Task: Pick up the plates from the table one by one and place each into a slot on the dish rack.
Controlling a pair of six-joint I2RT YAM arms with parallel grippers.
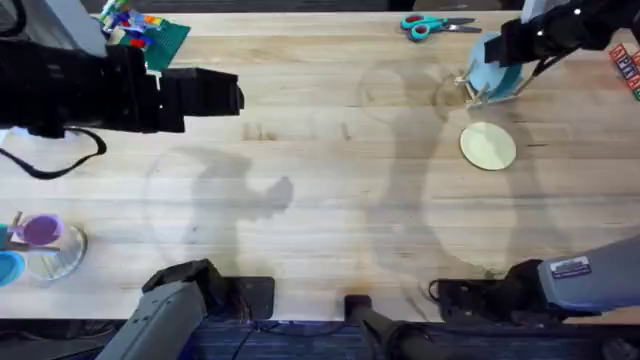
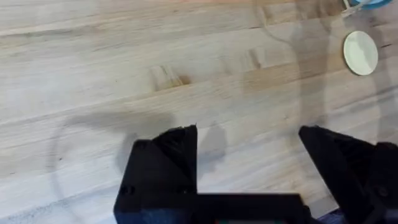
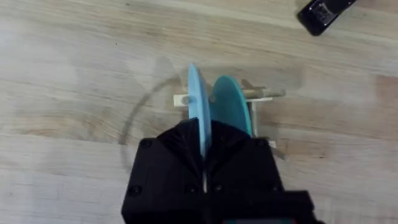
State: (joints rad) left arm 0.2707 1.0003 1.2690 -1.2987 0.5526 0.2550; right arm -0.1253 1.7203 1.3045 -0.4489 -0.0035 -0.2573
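right arm is out at the far right of the table (image 1: 330,160), and its gripper (image 3: 202,146) is clamped tight on the rim of the light blue plate (image 3: 198,102), black fingers (image 3: 171,155) pinched on either side of the thin edge. the plate stands upright on edge, right over the dish rack (image 3: 261,94), among the pale wooden pegs. just beside it in the rack stands the darker teal plate (image 3: 231,106), also on edge, the two close and roughly parallel; whether they touch is hard to call. from overhead the light blue plate (image 1: 492,68) shows tilted up under the dark right gripper (image 1: 520,45), the rack (image 1: 470,92) poking out beneath it.

the cream plate (image 1: 488,146) lies flat on the wood, near the rack on the side toward the arm bases, apart from it. the left wrist view catches it too, far off (image 2: 360,53).

left gripper (image 2: 249,146) hangs over bare wood well away from all that, jaws spread wide, nothing between them.

scissors (image 1: 436,24) with teal handles lie at the far edge, a green baseplate (image 1: 165,45) with coloured bricks at the far left.
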